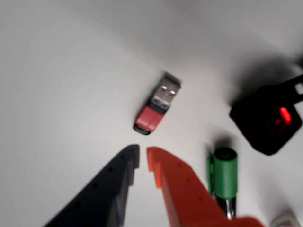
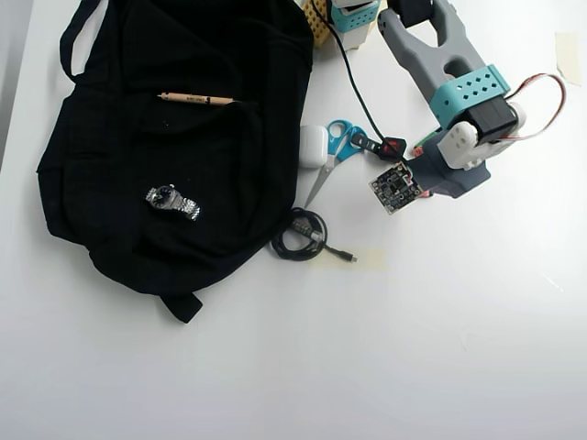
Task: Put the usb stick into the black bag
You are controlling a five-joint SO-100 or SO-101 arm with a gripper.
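progress: nothing bagged yet | usb stick lying loose on table | gripper hovering just short of it, fingers nearly closed, grasping nothing | remaining: pick up, carry to black bag

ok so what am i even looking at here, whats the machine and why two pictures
It is a small robot arm on a white table. One picture comes from a camera looking straight down; the other from a camera riding on the arm's wrist. In the wrist view, the gripper, one dark finger and one orange, hangs nearly closed and empty just short of a red usb stick, with a green marker and a black block nearby. The overhead view shows a black bag with a watch and pencil on it, plus scissors and a coiled cable.
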